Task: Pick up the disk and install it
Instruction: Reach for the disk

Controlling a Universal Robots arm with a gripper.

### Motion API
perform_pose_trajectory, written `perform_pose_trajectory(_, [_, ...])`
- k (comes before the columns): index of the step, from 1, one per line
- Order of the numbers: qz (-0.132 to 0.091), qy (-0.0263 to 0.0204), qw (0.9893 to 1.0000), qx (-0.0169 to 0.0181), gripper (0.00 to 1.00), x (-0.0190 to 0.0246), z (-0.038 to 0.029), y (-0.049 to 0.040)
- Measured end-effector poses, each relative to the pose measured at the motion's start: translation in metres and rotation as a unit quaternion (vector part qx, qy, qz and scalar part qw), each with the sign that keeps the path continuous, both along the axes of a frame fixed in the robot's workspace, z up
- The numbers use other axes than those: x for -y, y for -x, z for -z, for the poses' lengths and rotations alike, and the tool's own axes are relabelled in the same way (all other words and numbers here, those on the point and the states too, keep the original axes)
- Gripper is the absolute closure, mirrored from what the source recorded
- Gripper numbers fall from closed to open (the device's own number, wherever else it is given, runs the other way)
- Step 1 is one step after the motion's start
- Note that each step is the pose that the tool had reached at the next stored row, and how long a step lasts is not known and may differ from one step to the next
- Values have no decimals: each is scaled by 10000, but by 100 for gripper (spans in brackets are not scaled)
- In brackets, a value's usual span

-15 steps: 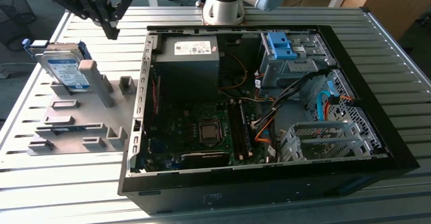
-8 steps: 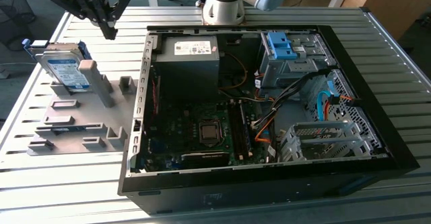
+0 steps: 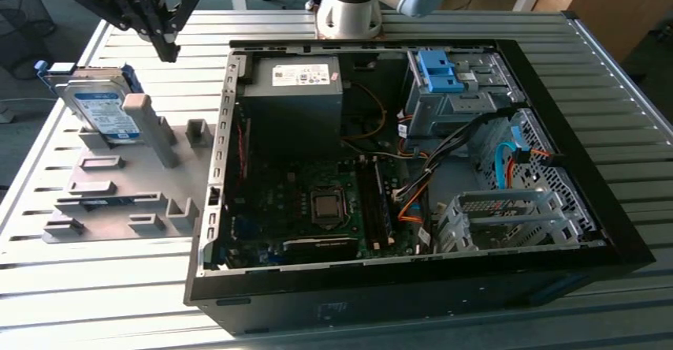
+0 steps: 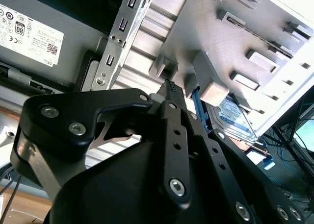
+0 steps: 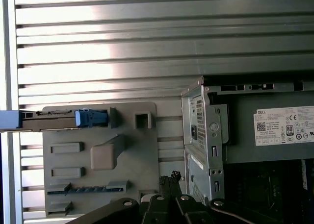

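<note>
1. Gripper point(image 3: 167, 50) hangs at upper left, fingers pinched together, holding nothing.
2. Disk point(image 3: 98, 107) stands on edge in the holder point(image 3: 116, 200) below, label camera-ward, long axis seemingly near upright.

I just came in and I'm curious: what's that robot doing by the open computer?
The robot arm's gripper hangs shut and empty, close above the disk. The disk stands on its edge in a grey holder, beside the open computer case. Nothing has been picked up yet, so the disk is not in the computer.
</note>
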State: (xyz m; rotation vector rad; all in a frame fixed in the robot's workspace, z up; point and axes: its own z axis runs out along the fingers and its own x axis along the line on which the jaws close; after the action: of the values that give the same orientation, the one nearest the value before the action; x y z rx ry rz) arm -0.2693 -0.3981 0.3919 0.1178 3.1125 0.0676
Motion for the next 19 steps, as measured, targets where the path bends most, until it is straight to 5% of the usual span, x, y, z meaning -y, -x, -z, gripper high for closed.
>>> perform_pose_trajectory(19, [1,0,10000,1,89,0,1,56])
